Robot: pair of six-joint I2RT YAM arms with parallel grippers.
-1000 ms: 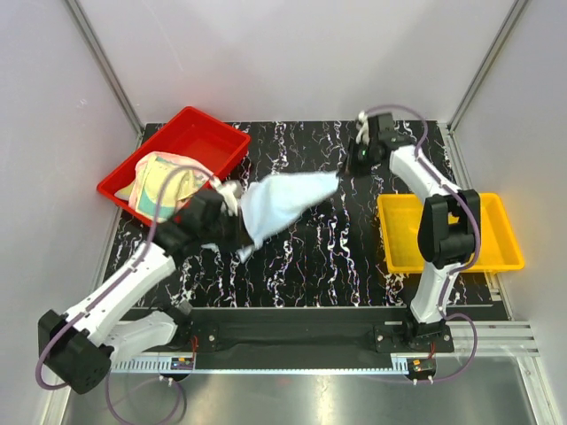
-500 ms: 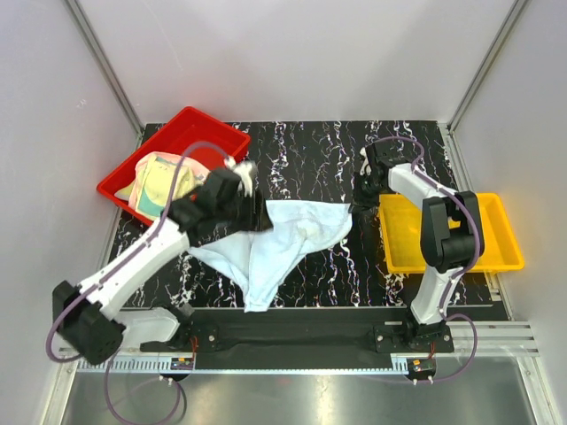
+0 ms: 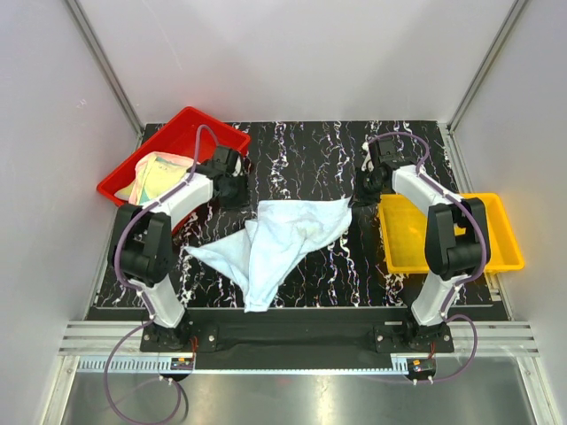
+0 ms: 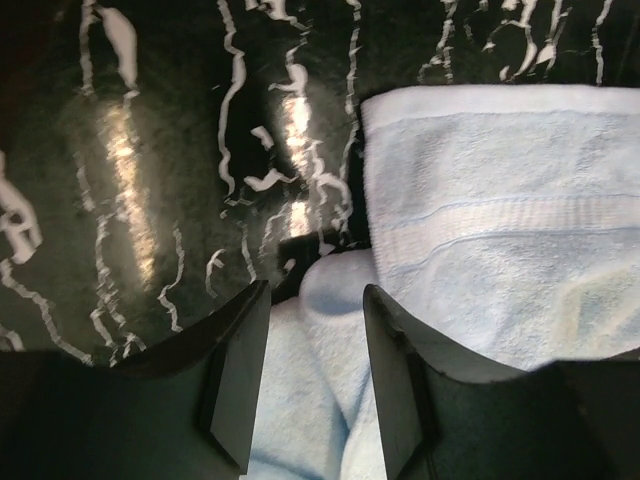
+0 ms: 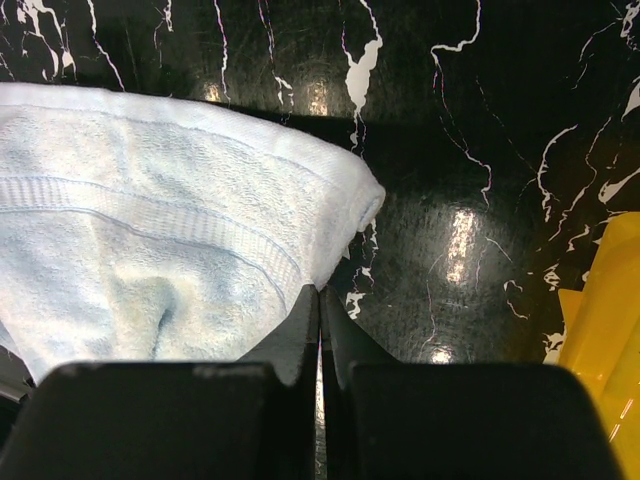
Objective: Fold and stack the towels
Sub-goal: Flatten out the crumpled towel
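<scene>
A pale blue-white towel [image 3: 283,235] lies crumpled and partly spread on the black marbled table [image 3: 301,150]. My left gripper [image 3: 236,191] hovers over its upper left part, beside the red tray. In the left wrist view its jaws stand open [image 4: 315,300], with the towel [image 4: 500,230] lying loose beneath and between them. My right gripper [image 3: 359,197] is shut, and its tips [image 5: 320,295] hold the edge of the towel's right corner [image 5: 150,220]. More towels [image 3: 159,177], yellow-green and pink, sit bunched in the red tray.
The red tray [image 3: 190,124] stands at the back left of the table. A yellow tray [image 3: 496,257] sits off the right edge, close to my right arm, and shows in the right wrist view as a yellow tray [image 5: 610,330]. Grey walls enclose the table.
My left gripper opened and let go of the towel, which dropped onto the table. The left arm drew back toward the red tray. The right gripper came down with the towel's right corner.
</scene>
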